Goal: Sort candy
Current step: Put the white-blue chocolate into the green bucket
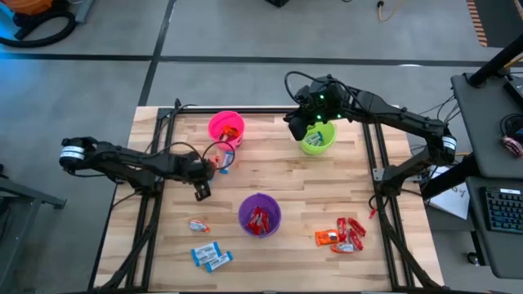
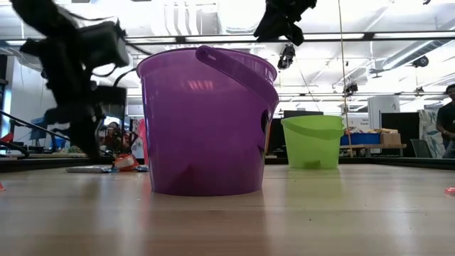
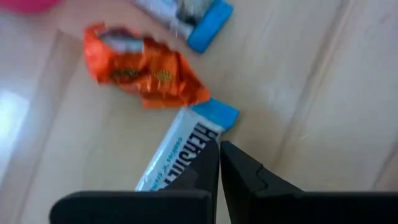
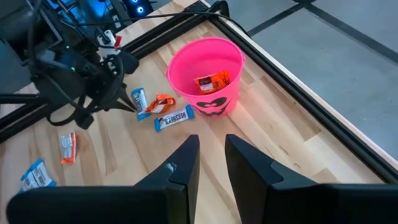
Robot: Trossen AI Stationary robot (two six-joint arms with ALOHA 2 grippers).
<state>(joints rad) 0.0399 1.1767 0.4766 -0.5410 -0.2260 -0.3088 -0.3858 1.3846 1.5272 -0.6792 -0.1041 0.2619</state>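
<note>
My left gripper is shut, its tips low over a blue-and-white candy that lies flat on the table just near of the pink cup. Beside that candy lie an orange candy and a second blue-and-white one. The right wrist view shows this gripper beside all three. My right gripper hangs high over the far-left rim of the green cup, slightly open, with nothing between its fingers. The purple cup holds red candies. My left gripper comes down steeply from above, and its shut fingertips meet over the long edge of the blue-and-white candy, close to one end of it. The candy lies flat on the wood. Whether any wrapper is caught between the fingers cannot be told.
Red candies and an orange one lie at the near right. Blue-and-white candies and one more candy lie at the near left. A black frame runs along the table's left, far and right edges.
</note>
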